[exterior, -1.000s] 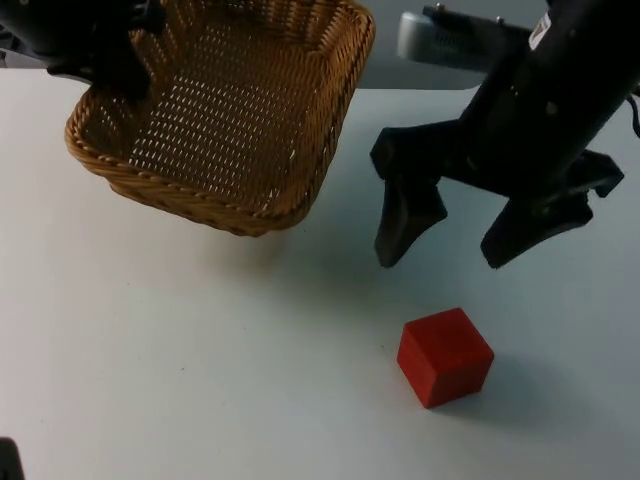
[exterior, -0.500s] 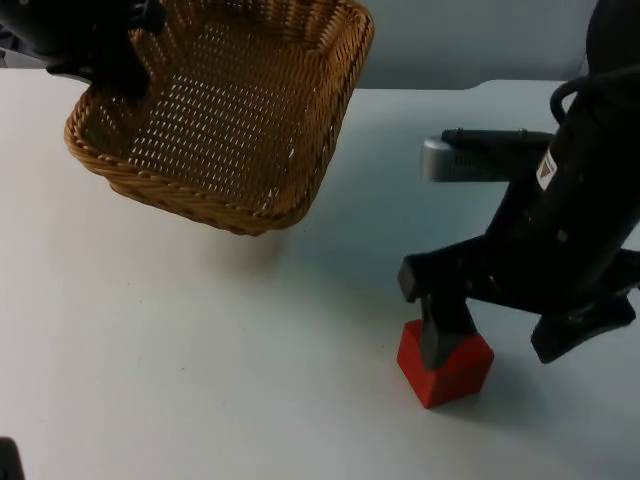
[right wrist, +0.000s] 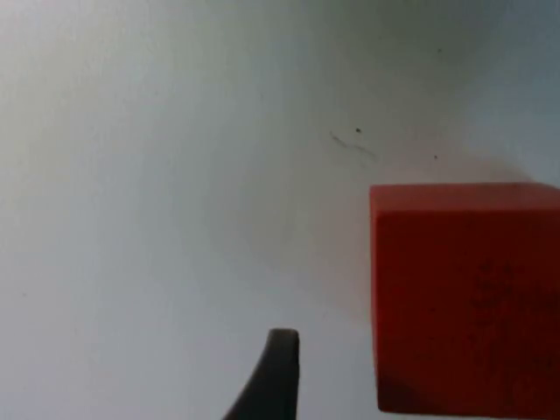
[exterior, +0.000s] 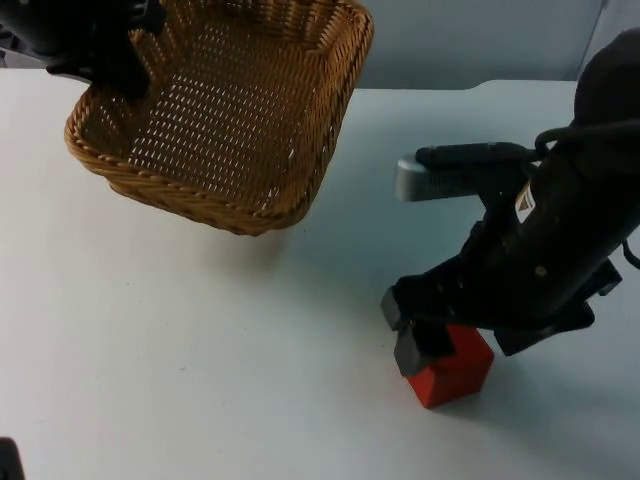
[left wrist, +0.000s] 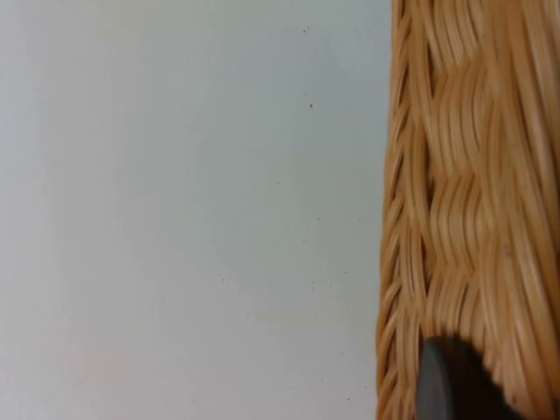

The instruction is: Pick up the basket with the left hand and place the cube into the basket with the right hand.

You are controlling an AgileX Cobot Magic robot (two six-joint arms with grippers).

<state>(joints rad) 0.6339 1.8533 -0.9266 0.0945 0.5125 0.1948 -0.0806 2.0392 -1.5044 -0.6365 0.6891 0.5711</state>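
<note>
Fingers of the right gripper (exterior: pixel 455 345) are spread around the cube (exterior: pixel 458 372), not clamped: 1 fingertip (exterior: pixel 412 352) sits low at the cube's 9 o'clock side, the other is off its 3 o'clock side. From the right wrist, a fingertip (right wrist: pixel 273 376) stands off the cube's (right wrist: pixel 464 297) face with bare table between them, so no contact on that side yet.

Cube is on the white table (exterior: pixel 200 380) at roughly 5 o'clock in the top view, well apart from the basket (exterior: pixel 225 115).

Step in hand, as I read it: closing on the cube. To do it well:
- centre the cube between the fingers first; wrist view suggests it's offset to 1 side
- fingers flat on 2 opposite faces, not a corner, or it will twist out
- get low enough to grip mid-height, then close

Cube: solid red, sharp edges, matte faces, looks rigid. It sits rotated to the table edge, 1 corner pointing toward 6 o'clock.

Left gripper (exterior: pixel 110 55) is at 11 o'clock, closed on the basket rim; its fingertip (left wrist: pixel 451 381) presses on the weave (left wrist: pixel 472 175). Basket is tan wicker, open, tilted, lifted off the table with its shadow below. Left arm waits there.
</note>
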